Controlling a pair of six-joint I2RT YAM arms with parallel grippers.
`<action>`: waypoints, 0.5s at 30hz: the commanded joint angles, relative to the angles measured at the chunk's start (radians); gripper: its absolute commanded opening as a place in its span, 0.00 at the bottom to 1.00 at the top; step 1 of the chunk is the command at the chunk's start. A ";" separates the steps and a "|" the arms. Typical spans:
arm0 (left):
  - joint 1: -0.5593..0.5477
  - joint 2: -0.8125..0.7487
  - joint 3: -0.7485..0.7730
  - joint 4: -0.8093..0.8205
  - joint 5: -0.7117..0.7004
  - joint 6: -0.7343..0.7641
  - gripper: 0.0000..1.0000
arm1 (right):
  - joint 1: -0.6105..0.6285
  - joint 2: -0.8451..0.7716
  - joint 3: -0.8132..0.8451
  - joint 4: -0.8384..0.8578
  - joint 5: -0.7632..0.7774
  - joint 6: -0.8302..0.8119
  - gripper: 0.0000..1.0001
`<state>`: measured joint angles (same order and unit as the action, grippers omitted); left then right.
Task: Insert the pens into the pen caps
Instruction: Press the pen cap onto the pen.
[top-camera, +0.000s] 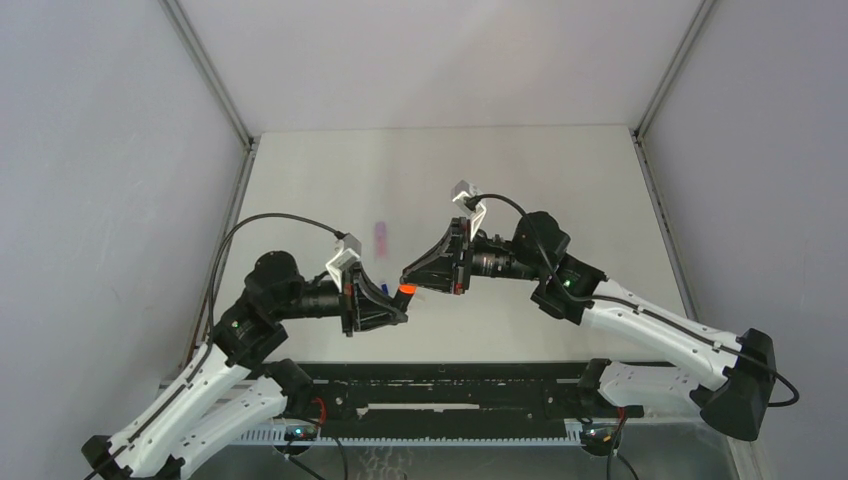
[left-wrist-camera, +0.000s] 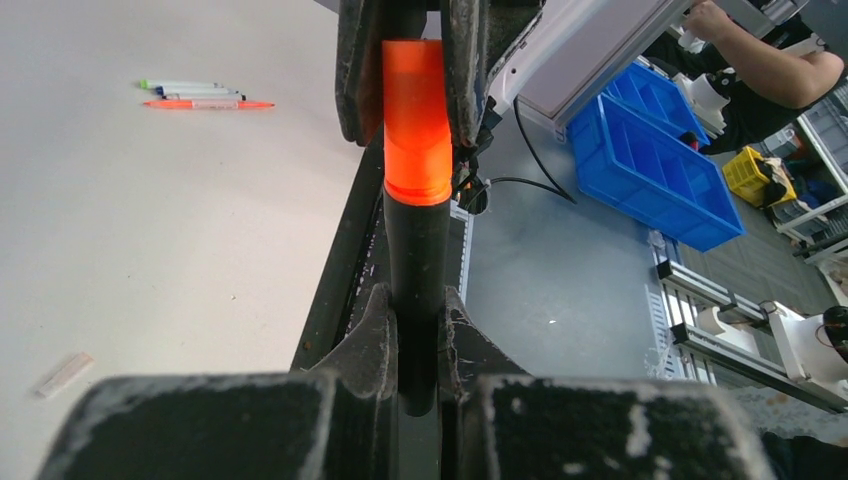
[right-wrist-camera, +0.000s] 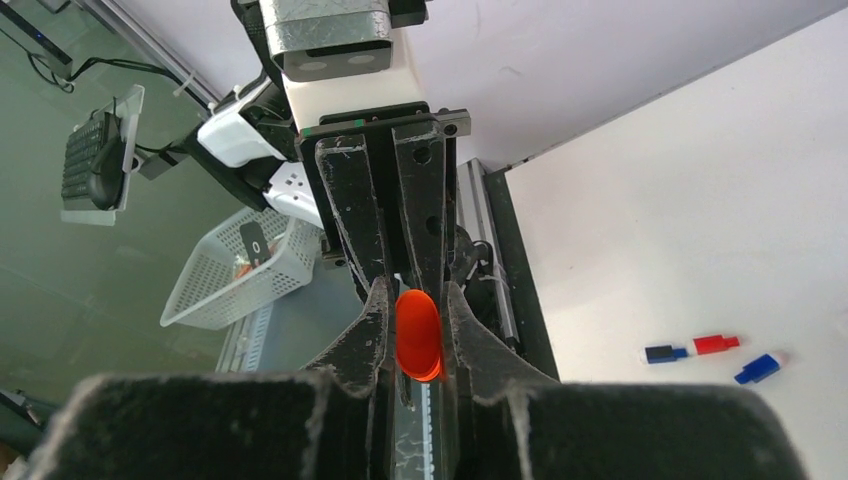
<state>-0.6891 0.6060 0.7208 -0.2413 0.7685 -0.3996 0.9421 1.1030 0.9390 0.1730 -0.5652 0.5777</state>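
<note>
A stubby black highlighter (left-wrist-camera: 417, 270) is held in my left gripper (left-wrist-camera: 418, 312), which is shut on its barrel. The bright orange cap (left-wrist-camera: 416, 120) sits over the pen's front end, in line with the barrel. My right gripper (right-wrist-camera: 418, 322) is shut on that orange cap (right-wrist-camera: 418, 335). From above, the left gripper (top-camera: 395, 305) and right gripper (top-camera: 412, 276) meet tip to tip above the table's near part, with the cap (top-camera: 405, 290) between them. A lilac highlighter (top-camera: 380, 238) lies behind them. Four thin pens (left-wrist-camera: 195, 96) lie together. Small red and blue pieces (right-wrist-camera: 700, 348) lie near a blue cap (right-wrist-camera: 758, 368).
A pale short cap (left-wrist-camera: 62, 375) lies alone on the table. The black rail (top-camera: 460, 400) runs along the near edge. Off the table are blue bins (left-wrist-camera: 650, 150), a white mesh basket (right-wrist-camera: 235, 275) and a person's arm (left-wrist-camera: 760, 55).
</note>
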 joint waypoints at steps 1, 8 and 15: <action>0.042 -0.024 0.034 0.385 -0.076 -0.029 0.00 | 0.091 0.070 -0.061 -0.199 -0.137 0.023 0.00; 0.076 -0.030 0.036 0.431 -0.070 -0.050 0.00 | 0.101 0.089 -0.085 -0.229 -0.159 0.033 0.00; 0.106 -0.025 0.053 0.447 -0.080 -0.059 0.00 | 0.122 0.123 -0.084 -0.282 -0.153 0.043 0.00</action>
<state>-0.6292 0.5869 0.7181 -0.2440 0.8261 -0.4377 0.9611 1.1290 0.9348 0.2184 -0.5461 0.5953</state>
